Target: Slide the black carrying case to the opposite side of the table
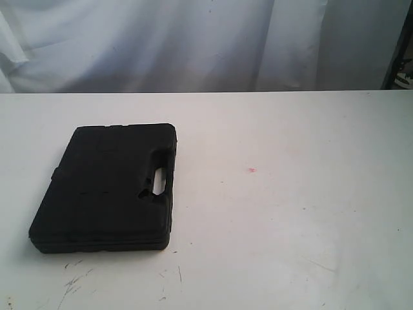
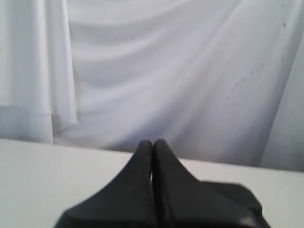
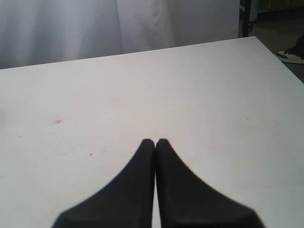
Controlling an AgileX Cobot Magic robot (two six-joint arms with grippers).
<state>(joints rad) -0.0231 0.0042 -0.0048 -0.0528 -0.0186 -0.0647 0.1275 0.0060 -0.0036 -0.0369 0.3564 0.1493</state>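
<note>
Scuff marks (image 1: 74, 282) dot the near edge of the tabletop (image 1: 290, 226). Just behind them, by the near left corner, the black case (image 1: 106, 187) lies flat. A push on one corner could spin it or run it off an edge. Left claw (image 2: 152, 142) and right claw (image 3: 155, 141) are both pressed together, holding nothing. Neither touches the case; the right one is well apart, over the bare side

The white desk (image 1: 303, 232) carries a black case (image 1: 103, 187) lying flat on its left half. A small red spot (image 1: 251, 170) sits near the middle, and dark scuffs (image 1: 74, 281) mark the near left part.
</note>
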